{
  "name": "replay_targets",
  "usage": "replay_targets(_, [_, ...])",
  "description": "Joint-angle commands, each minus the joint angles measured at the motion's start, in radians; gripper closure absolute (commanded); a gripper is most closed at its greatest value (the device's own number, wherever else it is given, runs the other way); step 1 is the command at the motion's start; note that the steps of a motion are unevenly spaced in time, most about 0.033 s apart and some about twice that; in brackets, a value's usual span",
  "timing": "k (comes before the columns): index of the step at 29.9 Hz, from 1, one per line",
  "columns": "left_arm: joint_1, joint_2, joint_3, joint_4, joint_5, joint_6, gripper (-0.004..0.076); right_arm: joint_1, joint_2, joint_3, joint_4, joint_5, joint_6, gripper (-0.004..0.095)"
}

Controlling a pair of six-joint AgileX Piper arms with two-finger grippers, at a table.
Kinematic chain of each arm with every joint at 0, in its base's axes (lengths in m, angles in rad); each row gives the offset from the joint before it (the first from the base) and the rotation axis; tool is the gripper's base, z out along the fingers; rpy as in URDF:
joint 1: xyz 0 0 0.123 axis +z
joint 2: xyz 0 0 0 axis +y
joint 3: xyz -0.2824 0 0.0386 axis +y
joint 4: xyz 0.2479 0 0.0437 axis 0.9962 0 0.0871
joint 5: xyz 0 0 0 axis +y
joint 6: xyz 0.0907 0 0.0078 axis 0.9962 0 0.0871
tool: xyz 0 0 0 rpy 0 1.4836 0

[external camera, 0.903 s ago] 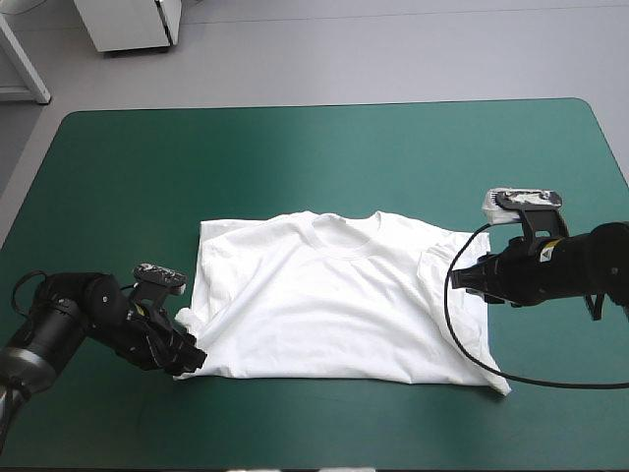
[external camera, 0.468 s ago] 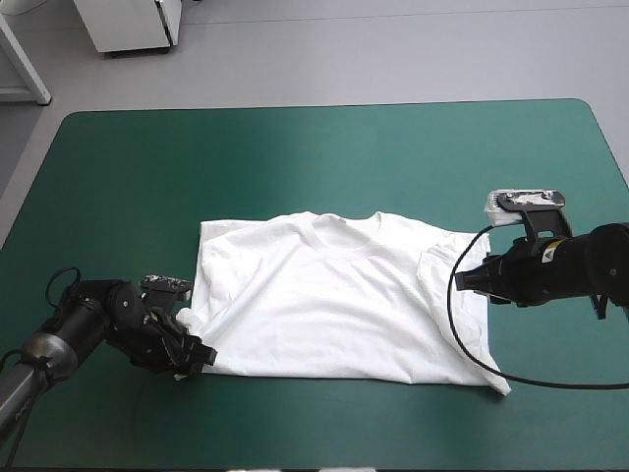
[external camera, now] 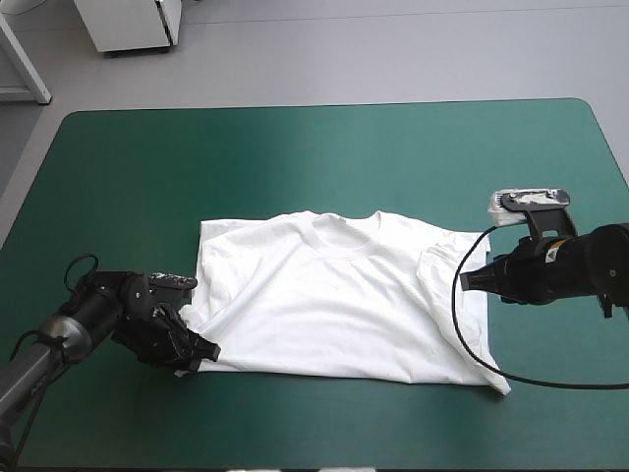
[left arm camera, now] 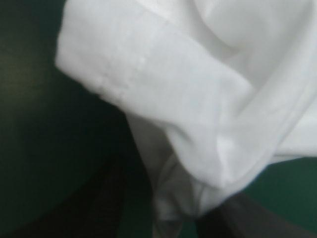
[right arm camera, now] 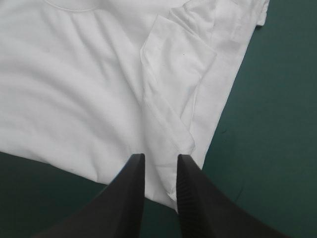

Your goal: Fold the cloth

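T-shirt [external camera: 334, 305] lies spread flat mid-surface [external camera: 324, 157], collar [external camera: 344, 231] toward the far edge.

Left claw [external camera: 197, 351] sits low at the shirt's near-left corner. From above I see cloth bunched right at it, but the arm covers the actual contact. In its wrist view the left fingers [left arm camera: 250, 220] are only dark blurs, with their tips buried under white cloth. A twist of fabric runs down between them, so I read it as still closing on the T-shirt. A hemmed band [left arm camera: 143, 74] drapes ahead of the claw. I can't say whether it's sleeve or bottom hem.

Right claw [external camera: 468, 279] hangs over the shirt's right side, by the right sleeve [external camera: 447, 261], which is folded in onto the body. That wrist view is clear. The right fingers [right arm camera: 131, 198] stand a narrow gap apart with nothing pinched between them, and the sleeve fold shows through the gap. The tips are well above the fabric.

The near-right corner [external camera: 501, 385] pokes out past the otherwise straight bottom edge. The near-left corner is hidden under the left claw.
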Motion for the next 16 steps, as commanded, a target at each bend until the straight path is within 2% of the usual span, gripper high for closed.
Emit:
replay_targets(1, [-0.062,0.015,0.006,-0.038,-0.036,-0.031,0.0584,0.001,-0.022,-0.029,0.0,0.001,0.0,0.0692])
replay_targets(3, [-0.099,0.015,0.006,-0.036,-0.036,-0.031,0.0729,0.001,-0.037,-0.023,0.0,0.001,0.006,0.0692])
replay_targets(4, [-0.114,0.015,0.006,-0.036,-0.036,-0.031,0.0743,0.001,-0.049,-0.014,0.0,0.002,0.018,0.0692])
replay_targets(9, [-0.132,0.015,0.006,-0.045,-0.043,-0.031,0.0746,0.001,-0.123,0.079,-0.016,0.002,0.042,0.0687])
replay_targets(11, [-0.132,0.015,0.006,-0.045,-0.043,-0.033,0.0746,0.001,-0.15,0.15,-0.004,0.002,0.042,0.0655])
replay_targets(16, [-0.132,0.015,0.006,-0.047,-0.043,-0.033,0.0746,0.001,-0.167,0.348,0.02,-0.008,0.042,0.045])
